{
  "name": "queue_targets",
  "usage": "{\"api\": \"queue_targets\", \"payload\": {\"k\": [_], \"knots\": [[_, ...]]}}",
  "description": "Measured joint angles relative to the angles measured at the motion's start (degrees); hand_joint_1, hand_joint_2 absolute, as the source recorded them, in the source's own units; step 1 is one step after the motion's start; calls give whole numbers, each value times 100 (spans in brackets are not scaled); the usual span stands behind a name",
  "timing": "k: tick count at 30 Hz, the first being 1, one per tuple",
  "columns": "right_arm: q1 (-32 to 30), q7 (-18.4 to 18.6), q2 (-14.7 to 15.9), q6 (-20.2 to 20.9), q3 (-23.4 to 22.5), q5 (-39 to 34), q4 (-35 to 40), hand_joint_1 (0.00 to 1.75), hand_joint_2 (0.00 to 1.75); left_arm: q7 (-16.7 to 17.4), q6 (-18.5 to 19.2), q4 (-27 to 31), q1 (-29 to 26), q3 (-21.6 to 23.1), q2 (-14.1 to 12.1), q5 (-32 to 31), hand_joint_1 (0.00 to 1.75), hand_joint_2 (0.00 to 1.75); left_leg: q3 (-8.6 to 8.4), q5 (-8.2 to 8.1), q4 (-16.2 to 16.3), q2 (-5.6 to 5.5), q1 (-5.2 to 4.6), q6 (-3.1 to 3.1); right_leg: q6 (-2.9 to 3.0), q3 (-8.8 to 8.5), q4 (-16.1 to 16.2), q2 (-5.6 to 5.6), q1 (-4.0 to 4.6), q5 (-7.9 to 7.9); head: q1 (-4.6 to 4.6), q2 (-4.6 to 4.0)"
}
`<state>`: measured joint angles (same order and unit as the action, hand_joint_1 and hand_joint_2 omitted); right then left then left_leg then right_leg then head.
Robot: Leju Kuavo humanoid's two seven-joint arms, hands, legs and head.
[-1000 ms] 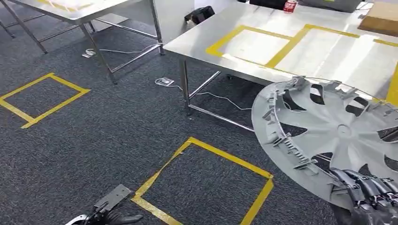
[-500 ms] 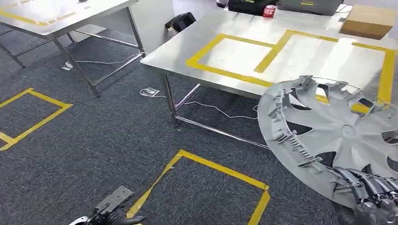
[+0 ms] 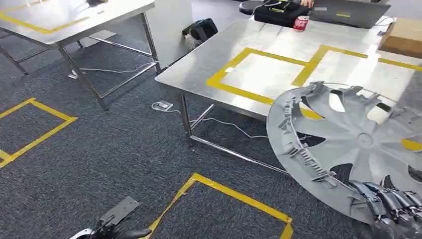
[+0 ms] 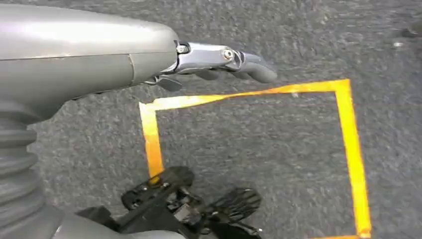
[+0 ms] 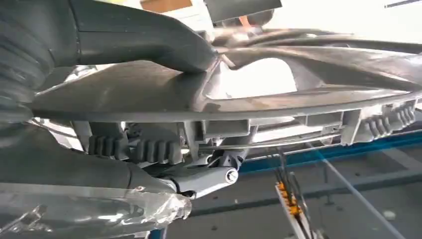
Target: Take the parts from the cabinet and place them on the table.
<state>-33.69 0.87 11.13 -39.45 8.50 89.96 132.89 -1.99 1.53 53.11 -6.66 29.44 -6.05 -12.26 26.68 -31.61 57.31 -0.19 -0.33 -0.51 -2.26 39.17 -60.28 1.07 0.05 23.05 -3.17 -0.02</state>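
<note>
Right hand [image 3: 393, 211] fingers [image 3: 374, 196] pinch the rim of the grey wheel cover [image 3: 348, 144], held tilted before the worktop [image 3: 209, 62]. Left hand [image 4: 219, 62] hangs over carpet [image 3: 99, 149]; finger state unclear.

One grey wheel cover [image 3: 356, 144]. Two steel tables: one surface [image 3: 209, 62] ahead, another [image 3: 74, 15] at the far left. One red can [image 3: 301, 23], one cardboard box [image 3: 403, 37].

A can [image 3: 300, 23] and box [image 3: 404, 36] stand on the table [image 3: 209, 59], behind the held wheel cover [image 3: 348, 144].
</note>
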Motion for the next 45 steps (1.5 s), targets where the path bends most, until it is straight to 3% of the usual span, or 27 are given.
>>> {"api": "queue_targets", "payload": {"k": [1, 3, 6, 9, 11, 12, 14, 16, 17, 19, 21, 23, 25, 26, 27, 28, 29, 30, 31, 34, 35, 38, 40, 41, 43, 44, 45], "knots": [[-7, 2, 2, 0, 0, 2, 11, 175, 175, 0, 0, 4, 14, 0, -2, 0, 0, 175, -80, -74, -91, 1, 29, 46, 51, -110, -3, -59, 38, 73, 63, 0], [-9, 2, 2, 0, 9, 0, 11, 175, 175, 0, 0, 4, 49, 0, 0, 0, 0, 175, -116, 60, 141, 2, 46, 114, 138, -233, 50, -97, 35, 118, 37, 0], [-2, 13, 2, 0, 9, 0, 11, 175, 175, -7, 0, 7, 63, 26, 28, 0, 0, 175, 534, 212, 1217, 2, 51, 178, 236, -438, 87, -99, 15, 237, 68, 2], [-5, 46, 2, 0, 9, 0, 9, 175, 175, -7, 0, 7, 25, 26, 2, 9, 0, 175, 1234, -628, 1705, 2, 51, 208, 247, -672, 99, -165, 7, 449, 77, 2], [-4, 70, 2, 0, 9, 0, 7, 175, 175, -7, -2, 7, 25, 31, 2, 28, 0, 175, 1362, -759, 1449, 2, 52, 195, 225, -890, 100, -182, -9, 618, 74, 2], [-5, 79, 2, 0, 9, 0, 7, 175, 175, -5, -2, 7, 20, 33, 0, 28, 0, 175, 1339, -493, 1137, 3, 52, 192, 205, -1019, 101, -183, -26, 718, 77, 2], [8, 87, 4, 0, 7, 0, 7, 175, 175, -7, 0, 4, -10, 35, 0, 37, 0, 175, 1316, 737, 417, 17, 71, 200, 127, -1142, 112, -188, -25, 910, 92, 0], [13, 109, 9, 0, 9, 2, 9, 175, 175, 0, -4, 7, -10, 33, 0, 41, 0, 175, 1270, 763, 266, 37, 62, 175, 72, -1261, 196, -229, -8, 1112, 107, 0], [12, 114, 17, 0, 11, 2, 7, 175, 175, -2, -2, 11, -12, 35, 0, 42, 0, 175, 1215, 772, 178, 14, 71, 136, 18, -1416, 117, -228, -6, 983, 114, 2], [9, 127, 28, 0, 22, -2, 7, 175, 175, -4, -7, 15, -5, 37, 20, 42, 0, 175, 1002, 806, 141, 20, 89, 45, -41, -1463, 86, -209, -8, 985, 88, 5], [20, 131, 44, 0, 37, 0, 7, 175, 175, -7, -7, 17, 2, 37, 15, 42, 0, 175, 830, 685, 138, 69, 80, -53, -76, -1144, -606, -156, -14, 1018, 37, 0], [13, 186, 52, 0, 48, 4, 4, 175, 175, -7, -13, 17, 9, 31, 2, 44, 0, 175, 722, 566, 138, 100, 64, -80, -101, -543, -1335, -154, -13, 1452, 42, 0], [12, 223, 63, 0, 66, 4, 2, 175, 175, -7, -13, 17, 1, 33, 2, 46, 0, 175, 554, 431, 138, 128, 47, -89, -92, -230, -1406, -151, -11, 1860, 35, 0], [6, 240, 74, 0, 72, 4, -6, 175, 175, -7, -13, 17, 1, 33, 2, 52, 0, 175, 451, 355, 138, 147, 36, -93, -67, -190, -1219, -144, -4, 1825, 42, 0], [-2, 256, 79, 0, 79, 4, -13, 175, 175, -7, -13, 17, 2, 33, 2, 61, 0, 175, 335, 270, 134, 177, 22, -96, -22, -212, -893, -123, 6, 1607, 33, 0], [-4, 269, 81, 0, 83, 2, -15, 175, 175, -7, -13, 17, -1, 33, 4, 61, 0, 175, 216, 177, 128, 225, 4, -96, 53, -257, -467, -34, 41, 1135, 33, 0], [-2, 269, 83, 0, 87, 2, -13, 175, 175, -7, -13, 15, -13, 35, 7, 61, 0, 175, 191, 107, 112, 262, 1, -92, 170, -261, -166, 207, 107, 508, 37, 0], [9, 271, 90, 0, 92, 2, -17, 175, 175, -7, -11, 15, -14, 39, 11, 63, 0, 175, 78, 24, 147, 294, -30, -55, 169, -264, -110, 272, 99, 361, 59, 0], [24, 267, 107, 0, 98, 2, -22, 175, 175, 0, -13, 17, -16, 39, 9, 74, 0, 175, 52, -38, 120, 354, -23, -6, 123, -309, -115, 221, 116, 412, 53, 0], [8, 269, 114, 0, 103, 2, -20, 175, 175, 0, -15, 26, 29, 42, 11, 83, 0, 175, -68, 41, 218, 421, 1, 98, 187, -554, 80, -21, 65, 297, 57, 0], [3, 269, 114, -2, 103, 0, -22, 175, 175, 0, -13, 28, 42, 44, 9, 87, 0, 175, -10, 27, 378, 272, 9, 114, 188, -616, 135, -64, 44, 284, 59, 0], [30, 284, 114, -2, 105, 0, -24, 175, 175, 2, -17, 33, 51, 59, 9, 96, 0, 175, 675, -428, 1399, 55, 52, 207, 208, -675, 231, -270, -17, 283, 123, 0], [24, 284, 114, -2, 105, 0, -24, 175, 175, 2, -20, 31, 22, 59, -9, 96, 0, 175, 1030, -702, 1633, 43, 71, 254, 184, -723, 247, -429, -71, 329, 122, 0], [25, 284, 114, -2, 105, 0, -26, 175, 175, 2, -22, 31, 25, 59, -15, 96, 0, 175, 1064, -559, 1472, 41, 92, 290, 152, -765, 247, -506, -97, 362, 127, 0], [24, 284, 114, 0, 107, 0, -26, 175, 175, 9, -35, 33, 28, 61, -17, 96, 0, 175, 920, 167, 748, -39, 158, 372, 75, -857, 243, -639, -157, 434, 125, 0], [26, 295, 114, -2, 105, 0, -26, 175, 175, 22, -37, 31, 23, 63, -17, 96, 0, 175, 844, 561, 355, -252, 228, 428, 24, -834, 240, -691, -165, 472, 127, 0], [50, 306, 116, 0, 105, 0, -26, 175, 175, 31, -37, 31, 7, 77, -13, 96, 0, 175, 901, 552, 20, -472, 315, 438, -30, -837, 123, -774, -161, 524, 183, 0]]}}
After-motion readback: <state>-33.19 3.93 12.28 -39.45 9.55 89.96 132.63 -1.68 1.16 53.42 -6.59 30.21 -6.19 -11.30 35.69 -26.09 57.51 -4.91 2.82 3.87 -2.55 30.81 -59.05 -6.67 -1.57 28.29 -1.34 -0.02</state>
